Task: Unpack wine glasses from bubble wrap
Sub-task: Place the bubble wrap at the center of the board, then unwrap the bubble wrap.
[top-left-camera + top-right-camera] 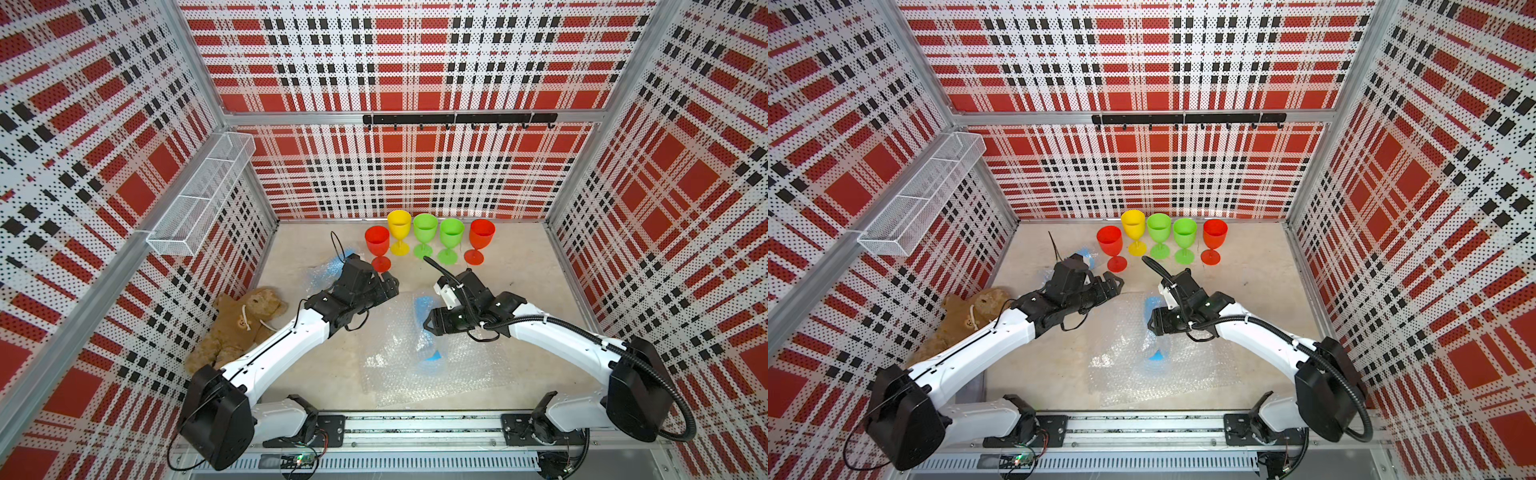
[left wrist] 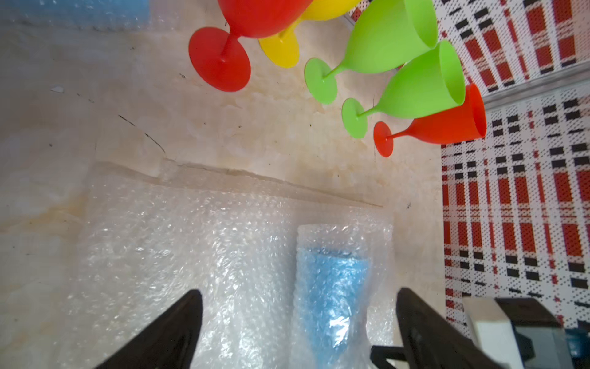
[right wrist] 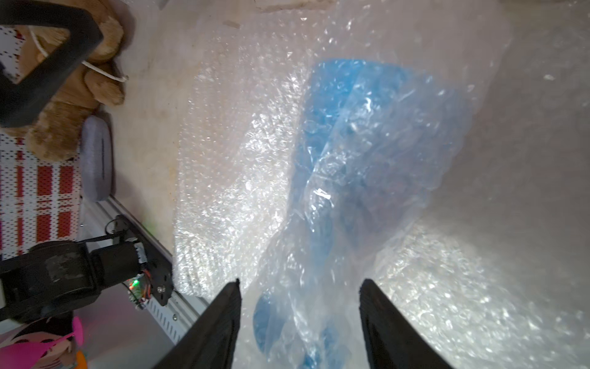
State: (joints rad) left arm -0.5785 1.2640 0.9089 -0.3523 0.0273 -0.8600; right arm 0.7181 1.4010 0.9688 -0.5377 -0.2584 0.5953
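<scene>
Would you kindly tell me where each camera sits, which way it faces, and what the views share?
Top views: high above the front rail, looking down toward the back wall; both arms, left claw, right claw, five upright goblets.
Left wrist: on the left arm, facing those goblets and a side wall; its open claw fingers frame the view.
Right wrist: on the right arm, facing the wrapped blue goblet; its claw fingers flank the bubble wrap.
Shared: every view shows the wrapped blue goblet.
</scene>
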